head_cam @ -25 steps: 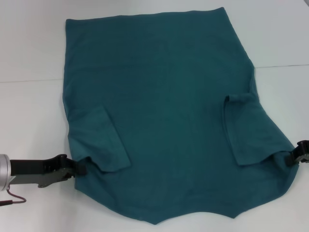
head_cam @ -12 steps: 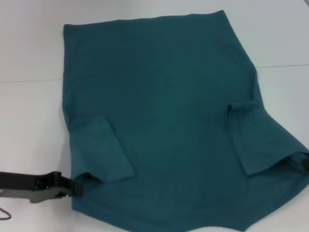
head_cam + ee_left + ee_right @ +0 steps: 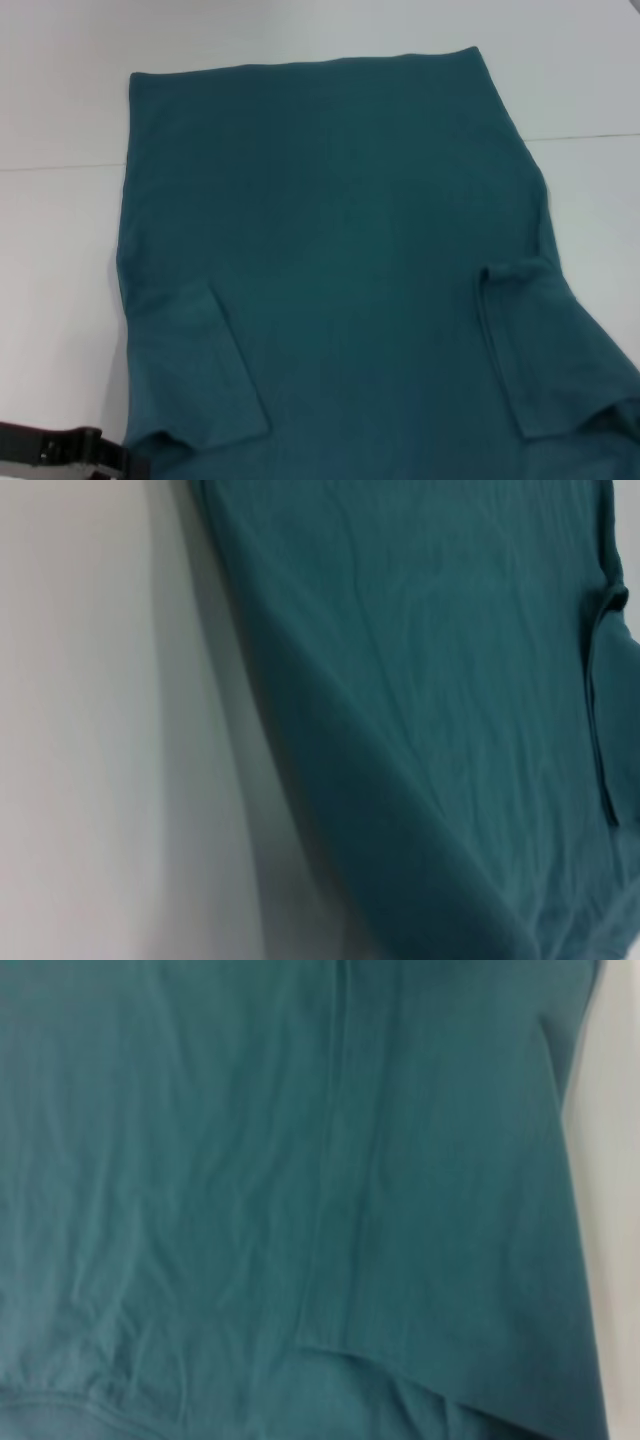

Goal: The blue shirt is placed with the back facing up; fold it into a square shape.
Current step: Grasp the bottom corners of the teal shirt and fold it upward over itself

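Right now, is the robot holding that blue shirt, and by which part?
The left pincer seems to grip the blue shirt at its near left corner. The right pincer is out of view.

A plain white table under soft, even light

The table point(image 3: 60, 260) is smooth, matte and white, showing in the head view on the left, right and far sides. A thin straight seam crosses it from left to right in the far half, showing at both edges. In the left wrist view a broad, soft grey shadow lies along the white surface beside the cloth.
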